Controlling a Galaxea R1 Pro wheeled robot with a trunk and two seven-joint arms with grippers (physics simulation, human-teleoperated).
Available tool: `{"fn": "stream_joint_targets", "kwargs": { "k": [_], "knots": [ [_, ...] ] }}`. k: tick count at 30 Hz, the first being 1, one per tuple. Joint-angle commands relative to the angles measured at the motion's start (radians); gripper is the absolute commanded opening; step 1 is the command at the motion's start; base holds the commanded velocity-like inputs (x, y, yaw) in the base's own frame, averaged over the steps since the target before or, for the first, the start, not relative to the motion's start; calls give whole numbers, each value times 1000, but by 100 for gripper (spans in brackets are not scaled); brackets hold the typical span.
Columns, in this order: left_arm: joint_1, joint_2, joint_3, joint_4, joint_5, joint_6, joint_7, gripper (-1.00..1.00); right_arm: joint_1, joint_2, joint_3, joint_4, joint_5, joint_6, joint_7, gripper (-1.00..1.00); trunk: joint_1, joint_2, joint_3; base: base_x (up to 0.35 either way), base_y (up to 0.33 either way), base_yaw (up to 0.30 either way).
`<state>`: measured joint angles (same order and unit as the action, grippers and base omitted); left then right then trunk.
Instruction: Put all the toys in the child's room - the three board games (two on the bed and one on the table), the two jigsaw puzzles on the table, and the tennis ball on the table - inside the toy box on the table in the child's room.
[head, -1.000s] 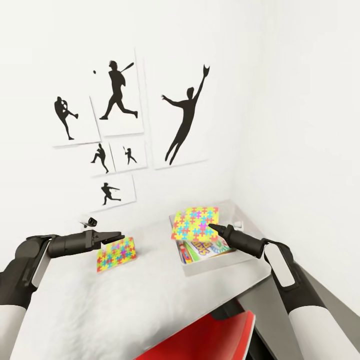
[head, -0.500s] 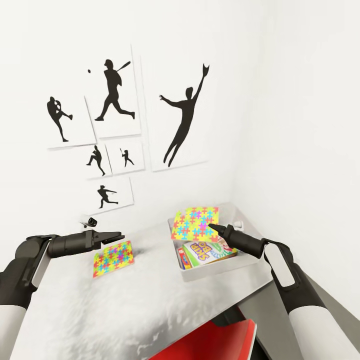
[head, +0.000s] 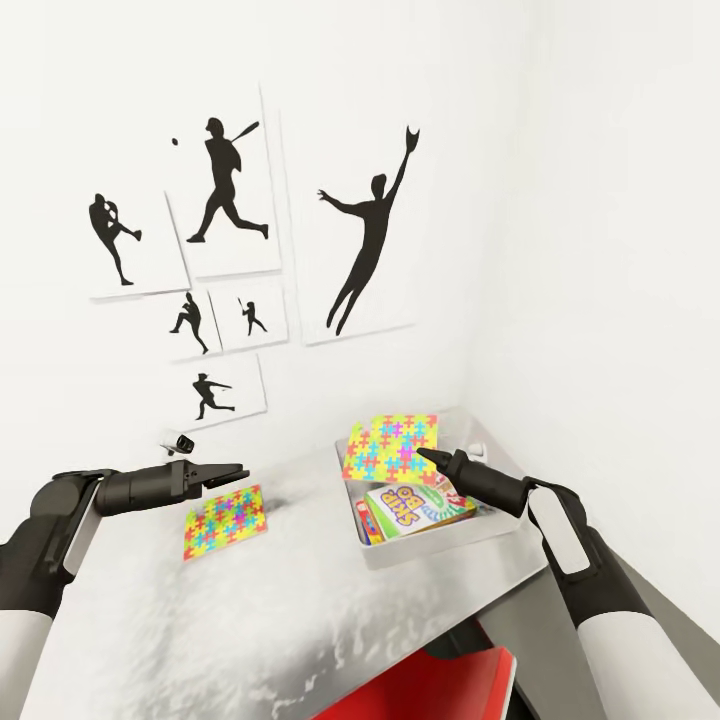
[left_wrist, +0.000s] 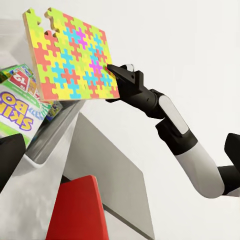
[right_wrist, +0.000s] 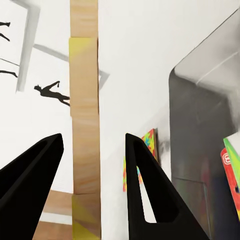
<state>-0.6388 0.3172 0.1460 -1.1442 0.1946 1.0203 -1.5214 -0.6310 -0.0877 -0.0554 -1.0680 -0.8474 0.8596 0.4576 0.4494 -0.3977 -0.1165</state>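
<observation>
- Gripping one puzzle (head: 390, 448) upright over the bin (head: 425, 540), the right hand (head: 422, 455) was clenched on its edge.
- Left hand (head: 236, 469), its state unclear, hovered above the second puzzle (head: 224, 520) on the bench (head: 300, 610).

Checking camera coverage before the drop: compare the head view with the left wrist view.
The head view adds the baseball silhouette pictures, the left hand, and the second jigsaw puzzle lying flat on the table. The left wrist view adds a close look at the notch in the held jigsaw puzzle's edge. Both show the right hand holding that puzzle tilted above the toy box, the Skip-Bo game inside it, and a red chair.
</observation>
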Motion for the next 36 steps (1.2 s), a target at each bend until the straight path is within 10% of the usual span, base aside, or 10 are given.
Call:
{"fn": "stream_joint_targets", "kwargs": {
  "k": [1, 18, 36],
  "knots": [
    [-1, 0, 0, 0, 0, 11, -3, 100, -1, 0, -2, 0, 2, 6, 4, -100, 1, -2, -2, 10, 0, 0],
    [-1, 0, -1, 0, 0, 11, -3, 100, -36, -13, -3, 56, 0, 16, -76, -100, 1, -2, -2, 1, 0, 0],
    [-1, 0, 0, 0, -1, 10, -3, 100, -462, -47, 3, 592, 4, 188, -323, -100, 1, -2, -2, 0, 0, 0]
  ]
}}
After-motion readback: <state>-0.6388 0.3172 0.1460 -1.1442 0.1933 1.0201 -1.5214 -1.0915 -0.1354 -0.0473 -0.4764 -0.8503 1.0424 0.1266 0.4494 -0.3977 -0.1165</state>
